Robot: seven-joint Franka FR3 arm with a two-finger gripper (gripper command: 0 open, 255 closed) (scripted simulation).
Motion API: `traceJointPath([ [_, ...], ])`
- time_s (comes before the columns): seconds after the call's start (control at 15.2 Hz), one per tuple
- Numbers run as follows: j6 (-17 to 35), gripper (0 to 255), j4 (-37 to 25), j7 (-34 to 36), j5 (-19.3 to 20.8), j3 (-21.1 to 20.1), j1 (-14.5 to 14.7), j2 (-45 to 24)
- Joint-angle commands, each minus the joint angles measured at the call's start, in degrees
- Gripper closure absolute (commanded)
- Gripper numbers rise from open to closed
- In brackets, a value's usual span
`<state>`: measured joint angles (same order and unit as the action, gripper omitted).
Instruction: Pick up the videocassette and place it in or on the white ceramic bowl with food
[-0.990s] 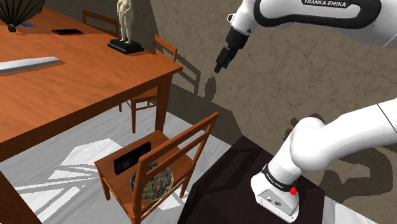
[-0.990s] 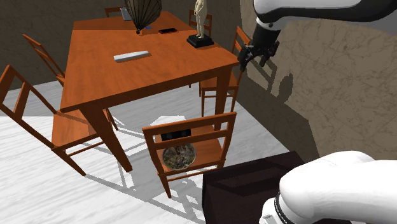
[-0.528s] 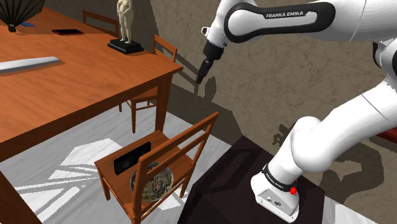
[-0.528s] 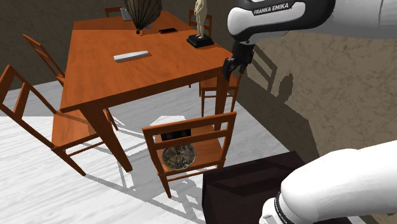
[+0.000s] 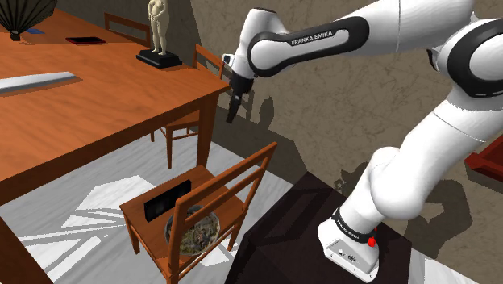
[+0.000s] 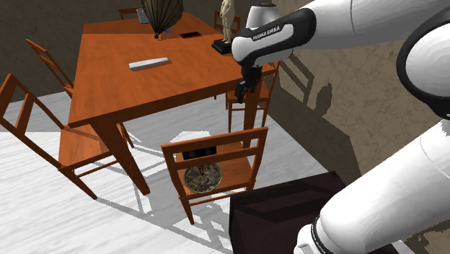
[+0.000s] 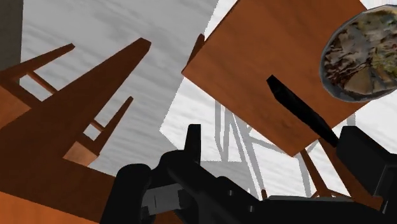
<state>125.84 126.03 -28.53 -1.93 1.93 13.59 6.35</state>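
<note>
1. The gripper (image 5: 234, 111) hangs in the air beside the corner of the brown tabletop (image 5: 97, 97), high above a wooden chair (image 5: 143, 214) on the floor.
2. In the wrist view, the two black fingers (image 7: 193, 137) stand well apart. They are open, with nothing clasped between them and nothing touching them.
3. The videocassette (image 5: 167, 199) is a thin black slab standing on its long edge on the chair seat. It is far below the fingers and apart from them.
4. From the hand's camera, the videocassette (image 7: 299, 108) shows as a narrow dark bar ahead of the gap between the fingers. It sits nearer one finger than the other.
5. The bowl (image 5: 172, 234) rests on the same chair seat just beside the videocassette. It is grey-rimmed and filled with mottled brown and green food. I cannot tell whether the two touch.
6. Seen along the fingers, the bowl (image 7: 326, 63) lies beyond the videocassette, farther from the fingers.
7. In the second exterior view, the gripper (image 6: 240, 89) points downward near the tabletop's edge (image 6: 144, 86). The videocassette (image 6: 200, 153) and bowl (image 6: 187, 178) are on the chair (image 6: 238, 164) well beneath it.
</note>
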Motion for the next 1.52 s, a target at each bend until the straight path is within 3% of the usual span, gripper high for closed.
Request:
traceJointPath([
  [0.0,1.58,0,-1.45,-2.47,-0.11,-0.61,0.88,-3.47],
  [0.66,8.43,0,-9.26,-12.62,1.51,-4.55,4.47,-20.58],
  [1.45,13.69,0,-19.99,-21.71,7.84,-8.57,9.71,-39.85],
])
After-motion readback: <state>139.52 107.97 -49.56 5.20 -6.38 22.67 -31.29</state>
